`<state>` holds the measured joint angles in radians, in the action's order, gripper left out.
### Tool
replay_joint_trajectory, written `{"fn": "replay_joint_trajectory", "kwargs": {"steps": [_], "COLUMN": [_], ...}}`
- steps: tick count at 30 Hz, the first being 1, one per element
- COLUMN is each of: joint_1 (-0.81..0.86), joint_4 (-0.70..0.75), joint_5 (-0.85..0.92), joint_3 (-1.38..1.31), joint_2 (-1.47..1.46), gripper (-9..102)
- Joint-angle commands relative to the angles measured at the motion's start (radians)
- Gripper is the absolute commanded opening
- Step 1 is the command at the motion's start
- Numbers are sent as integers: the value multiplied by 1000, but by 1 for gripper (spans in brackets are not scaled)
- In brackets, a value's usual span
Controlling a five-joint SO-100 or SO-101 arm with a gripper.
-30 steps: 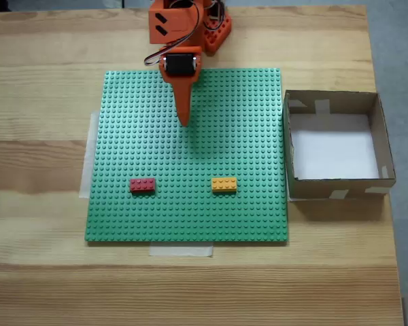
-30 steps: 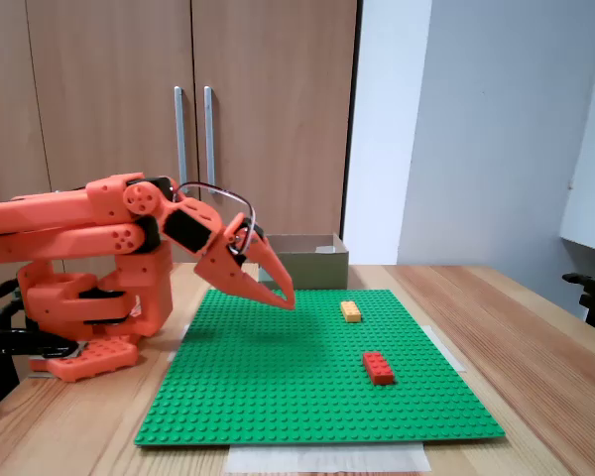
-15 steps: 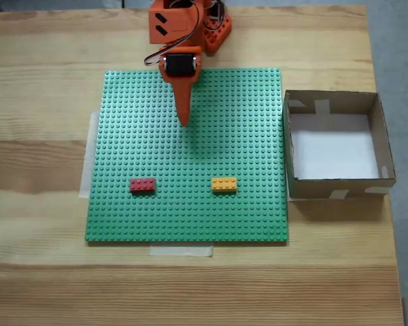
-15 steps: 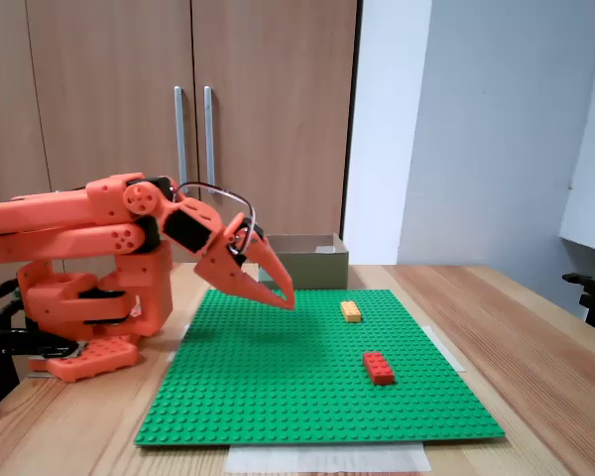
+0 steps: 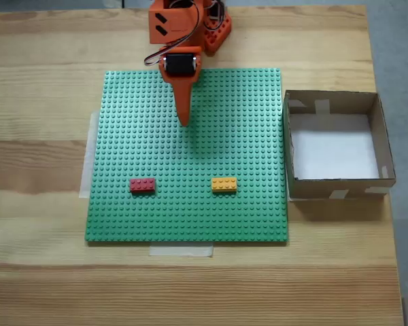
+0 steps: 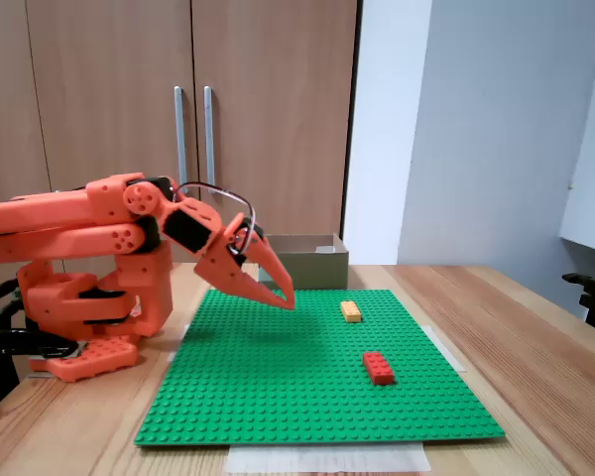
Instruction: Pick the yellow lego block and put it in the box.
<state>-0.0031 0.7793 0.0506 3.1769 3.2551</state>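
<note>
While a strip of pale tape (image 6: 325,457) edges the near side of a green studded baseplate (image 6: 307,397) on a wooden table (image 6: 535,357), a red brick (image 6: 378,367) sits nearest in a fixed view. Beyond it lies the yellow lego block (image 6: 350,310), untouched on the plate. To the left, the orange gripper (image 6: 284,296) hangs above the plate, fingers pressed together, well apart from both bricks. At the far edge stands the box (image 6: 302,260).

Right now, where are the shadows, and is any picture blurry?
In the top-down fixed view, the box throws a soft dark shadow on the table just below its near wall, and a faint one lies under the gripper on the green baseplate. In the side fixed view the yellow lego block looks sharp; neither picture is blurry.
</note>
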Motion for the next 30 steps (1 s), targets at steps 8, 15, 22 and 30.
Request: {"fn": "replay_joint_trajectory", "kwargs": {"steps": [8,15,22,30], "joint_1": [-6,26,35,101], "joint_4": [2,52,222,242], "joint_5": [-2,-92,11,153], "joint_3": [11,-38,-321,-638], "joint_2": [8,-11,-158,-508], "gripper": [-1,-1,-1,2]}}
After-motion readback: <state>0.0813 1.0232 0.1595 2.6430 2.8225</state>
